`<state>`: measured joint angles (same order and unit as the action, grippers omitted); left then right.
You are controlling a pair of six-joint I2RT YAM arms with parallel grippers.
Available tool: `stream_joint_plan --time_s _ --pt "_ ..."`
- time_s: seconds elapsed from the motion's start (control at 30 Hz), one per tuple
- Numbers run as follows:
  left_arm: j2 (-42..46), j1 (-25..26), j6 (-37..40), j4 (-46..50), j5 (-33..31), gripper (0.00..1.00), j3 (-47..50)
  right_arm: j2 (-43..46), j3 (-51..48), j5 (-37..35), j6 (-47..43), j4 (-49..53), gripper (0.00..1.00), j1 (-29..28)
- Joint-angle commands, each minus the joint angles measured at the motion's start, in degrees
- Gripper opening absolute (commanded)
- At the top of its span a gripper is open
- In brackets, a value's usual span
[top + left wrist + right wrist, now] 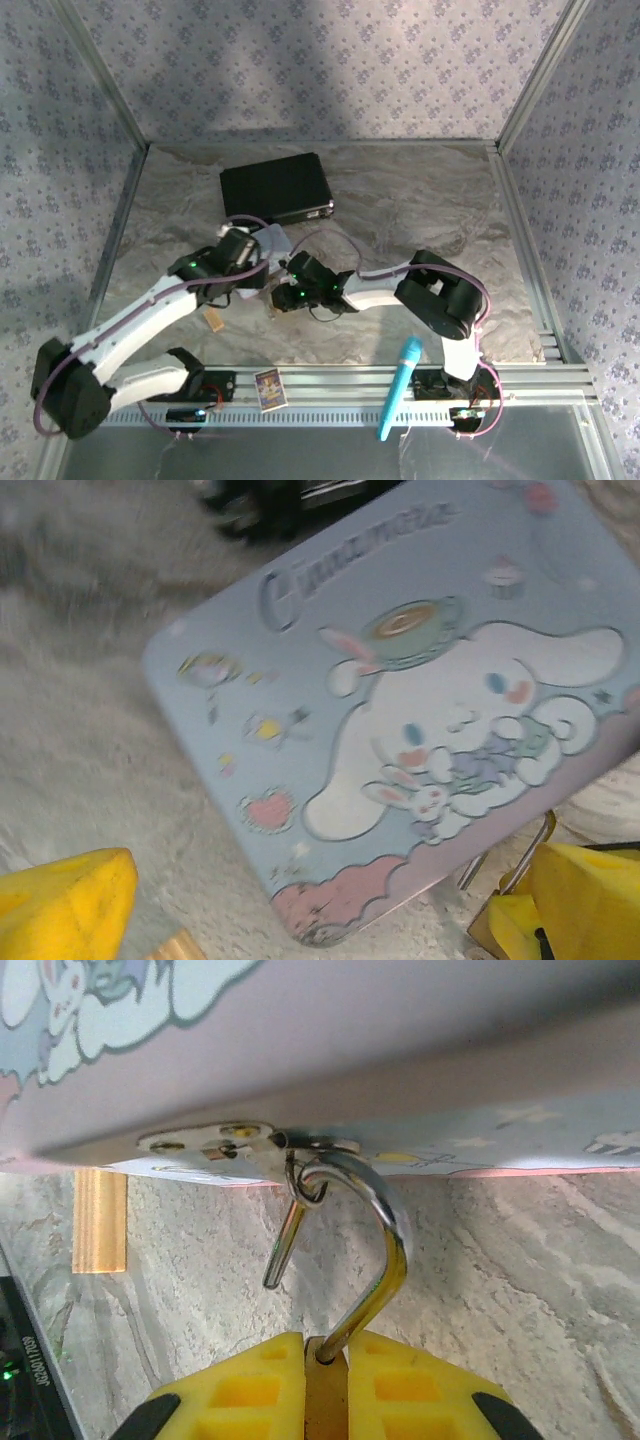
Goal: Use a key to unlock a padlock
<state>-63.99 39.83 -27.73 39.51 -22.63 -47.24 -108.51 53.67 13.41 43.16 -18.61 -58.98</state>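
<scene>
My right gripper [325,1385] is shut on the brass body of the padlock [326,1400], which sits squeezed between the yellow fingers [245,1395]. Its silver shackle [385,1260] hooks through the small ring on the hasp of the pastel tin [330,1060], and one shackle end hangs free of the body. My left gripper [320,925] stands wide open just over the tin [400,700], nothing between its fingers [60,905]. In the top view both grippers meet mid-table, left [256,272] and right [278,297]. The key is out of view.
A black case [275,187] lies behind the tin. A tan wooden block [213,318] rests left of the grippers, also in the right wrist view as a tan block [100,1220]. A blue tool [400,385] and a small card [270,388] lie on the near rail.
</scene>
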Motion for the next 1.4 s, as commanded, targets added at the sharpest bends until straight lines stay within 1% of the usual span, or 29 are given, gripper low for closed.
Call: stream_joint_plan --time_s 0.0,0.1,0.2,0.27,0.4,0.53,0.63,0.73,0.87,1.0,1.03,1.1,1.27,1.3,1.37 --pt "-7.9 2.2 7.5 3.8 -13.4 0.98 -3.7 -0.7 -3.9 2.3 3.8 -1.8 0.07 1.1" --pt "-14.2 2.8 9.4 3.2 -12.9 0.91 -4.8 -0.5 -6.8 3.6 5.8 -8.1 0.05 1.9" --pt "-17.4 4.4 10.2 2.9 -12.5 0.86 -5.5 -1.4 -10.3 5.6 9.1 -16.6 0.04 3.2" --pt "-19.2 4.9 10.9 3.2 -11.4 0.81 -5.7 -2.3 -11.5 6.0 10.5 -20.1 0.04 3.9" --pt "-23.8 5.8 10.5 5.8 -13.2 0.80 -6.5 -4.0 -12.6 5.7 12.7 -25.4 0.03 4.7" --pt "-24.8 6.2 12.1 4.1 -10.4 0.79 -6.2 -3.4 -13.6 3.2 13.4 -26.5 0.02 5.0" --pt "-25.0 6.8 15.9 2.0 -9.2 0.78 -5.6 -3.3 -14.7 1.6 15.0 -28.5 0.00 6.1" --pt "-25.9 6.8 17.8 1.0 -7.4 0.76 -5.4 -3.9 -15.0 2.2 16.9 -32.0 0.00 7.7" --pt "-28.1 7.8 17.7 1.6 -9.4 0.76 -6.2 -4.0 -14.4 1.9 17.2 -32.7 0.00 8.7" --pt "-28.8 8.8 18.1 1.6 -10.1 0.76 -6.4 -2.9 -15.7 -1.6 18.6 -33.5 0.00 8.9" --pt "-28.7 9.0 18.2 1.5 -11.1 0.76 -6.3 -2.9 -15.8 -1.5 18.9 -34.2 0.00 9.2" --pt "-28.7 9.0 18.1 1.5 -11.8 0.76 -6.3 -2.9 -15.1 -0.5 19.0 -33.8 0.00 9.8" --pt "-28.5 9.1 18.2 1.0 -13.2 0.76 -6.3 -3.4 -13.9 3.7 16.5 -27.3 0.00 9.8" --pt "-28.3 9.1 18.2 0.9 -13.4 0.76 -6.2 -3.7 -14.8 4.0 17.0 -27.2 0.00 10.0" --pt "-27.8 9.3 18.4 0.6 -13.5 0.76 -6.0 -4.7 -17.7 4.0 19.7 -31.9 0.00 10.9"
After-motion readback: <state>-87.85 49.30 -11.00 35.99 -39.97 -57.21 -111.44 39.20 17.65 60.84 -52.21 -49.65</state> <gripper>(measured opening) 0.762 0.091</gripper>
